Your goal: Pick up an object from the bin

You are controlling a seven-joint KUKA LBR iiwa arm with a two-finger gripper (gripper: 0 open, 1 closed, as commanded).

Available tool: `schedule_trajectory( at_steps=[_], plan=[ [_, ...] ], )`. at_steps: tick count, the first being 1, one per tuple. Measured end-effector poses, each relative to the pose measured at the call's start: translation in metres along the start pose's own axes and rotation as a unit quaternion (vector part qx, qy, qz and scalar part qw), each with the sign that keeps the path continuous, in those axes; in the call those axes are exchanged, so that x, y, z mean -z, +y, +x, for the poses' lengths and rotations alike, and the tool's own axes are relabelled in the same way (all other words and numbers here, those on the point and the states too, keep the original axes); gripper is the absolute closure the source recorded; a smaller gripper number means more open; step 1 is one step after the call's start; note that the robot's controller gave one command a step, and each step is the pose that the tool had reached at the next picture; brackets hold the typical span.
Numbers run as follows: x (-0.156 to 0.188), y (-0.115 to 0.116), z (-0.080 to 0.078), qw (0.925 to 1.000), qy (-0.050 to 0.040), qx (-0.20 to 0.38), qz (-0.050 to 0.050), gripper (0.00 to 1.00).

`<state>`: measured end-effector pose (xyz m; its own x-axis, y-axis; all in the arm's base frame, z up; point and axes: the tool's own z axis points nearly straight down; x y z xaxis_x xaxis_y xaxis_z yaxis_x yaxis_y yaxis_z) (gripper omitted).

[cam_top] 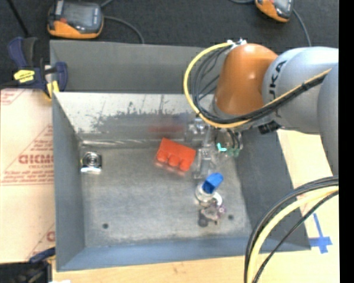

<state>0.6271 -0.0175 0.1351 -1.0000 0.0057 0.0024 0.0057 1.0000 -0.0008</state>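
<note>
Quick count of what's in the bin [68, 175]: one orange block [176, 156] with studs on it like a toy brick, one small blue piece [212, 183], one shiny silver metal bit [91, 162] off on its own by the left wall, and a little clump of silver and dark odds and ends [210, 210] near the front right, too small for me to count properly

The gripper [207, 157] is down low in the right half of the bin, right at the orange block's right end, touching it or very nearly. The blue piece sits just beside the gripper on the near side, and the clump is just past that. The silver bit is well apart from all of it

The arm comes in from the right, and its orange wrist cover [242, 78], ringed by cables, sits above the back wall with the gripper pointing down toward the floor. Honestly can't tell how far open the gripper is or whether it's got hold of anything, the metal parts all blur together there
</note>
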Motion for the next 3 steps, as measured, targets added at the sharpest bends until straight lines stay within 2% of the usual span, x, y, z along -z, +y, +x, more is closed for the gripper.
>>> schedule_trajectory(
  at_steps=[1,2,3],
  plan=[
    [-0.062,-0.005,-0.013,0.9986,-0.0005,-0.053,-0.001,0.00],
    [-0.059,-0.005,-0.015,0.9987,-0.0034,-0.052,-0.001,1.00],
    [0.082,-0.005,-0.017,0.9990,-0.0081,-0.045,0.000,1.00]
  ],
)
